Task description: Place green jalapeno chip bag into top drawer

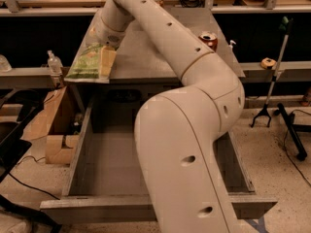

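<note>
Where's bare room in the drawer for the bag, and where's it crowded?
The top drawer has bare floor between its left wall and the arm; most of the rest is hidden behind it, but a strip shows to the arm's right. The countertop is bare between the green jalapeno chip bag and the arm. Crowded: the counter's front-left corner, where the gripper is at the bag.

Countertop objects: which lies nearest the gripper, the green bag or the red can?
The green jalapeno chip bag, at the counter's front-left corner beside the gripper; the red can stands far right.
</note>
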{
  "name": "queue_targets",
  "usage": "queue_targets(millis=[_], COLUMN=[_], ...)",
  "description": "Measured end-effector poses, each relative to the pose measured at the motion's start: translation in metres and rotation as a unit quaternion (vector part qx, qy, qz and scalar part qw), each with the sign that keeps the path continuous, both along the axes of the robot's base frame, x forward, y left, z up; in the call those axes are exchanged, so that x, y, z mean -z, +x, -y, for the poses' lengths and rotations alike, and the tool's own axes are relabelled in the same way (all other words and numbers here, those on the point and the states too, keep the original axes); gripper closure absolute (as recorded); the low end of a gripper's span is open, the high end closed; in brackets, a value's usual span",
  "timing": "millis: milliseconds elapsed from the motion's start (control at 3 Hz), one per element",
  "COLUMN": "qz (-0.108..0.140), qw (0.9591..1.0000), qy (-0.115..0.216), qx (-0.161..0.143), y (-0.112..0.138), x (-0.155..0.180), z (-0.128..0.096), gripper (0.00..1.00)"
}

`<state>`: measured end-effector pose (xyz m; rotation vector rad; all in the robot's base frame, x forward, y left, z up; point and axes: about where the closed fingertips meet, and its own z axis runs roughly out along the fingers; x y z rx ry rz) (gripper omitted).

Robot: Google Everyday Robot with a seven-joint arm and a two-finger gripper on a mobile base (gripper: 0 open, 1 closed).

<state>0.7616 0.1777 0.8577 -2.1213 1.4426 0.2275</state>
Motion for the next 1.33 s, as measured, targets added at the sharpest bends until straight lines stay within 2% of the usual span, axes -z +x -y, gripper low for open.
queue_targets(millis=[333,1333], qz=[-0.019,-0.023], qw=[0.9996,0.9995], qy=[-0.005,-0.006], qx=[-0.02,-0.022], y=[-0.0082,-0.0078], x=[0.0127,0.0203], z=[-0.0128,-0.0181], gripper=[0.26,0.95])
